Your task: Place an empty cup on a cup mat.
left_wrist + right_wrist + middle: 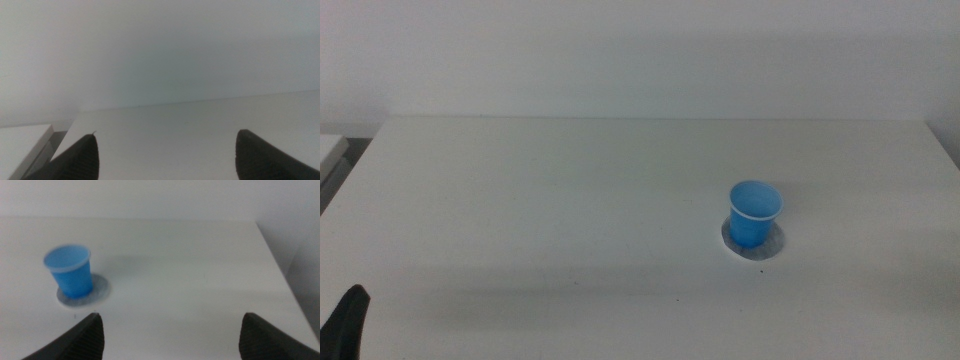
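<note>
The bright blue cup (754, 213) stands upright on the grey speckled cup mat (773, 244), right of the table's middle. The cup looks empty. The right wrist view shows the cup (70, 272) on the mat (100, 288), well ahead of my right gripper (170, 325), whose jaws are wide apart and hold nothing. The right arm is out of the middle view. My left gripper (165, 145) is open and empty, and it faces the bare table and wall. Only a dark tip of it (348, 318) shows at the bottom left of the middle view.
The white table (570, 200) runs back to a pale wall. Its right edge (280, 270) lies beyond the cup in the right wrist view. A lower white surface (22, 145) sits past the table's left edge.
</note>
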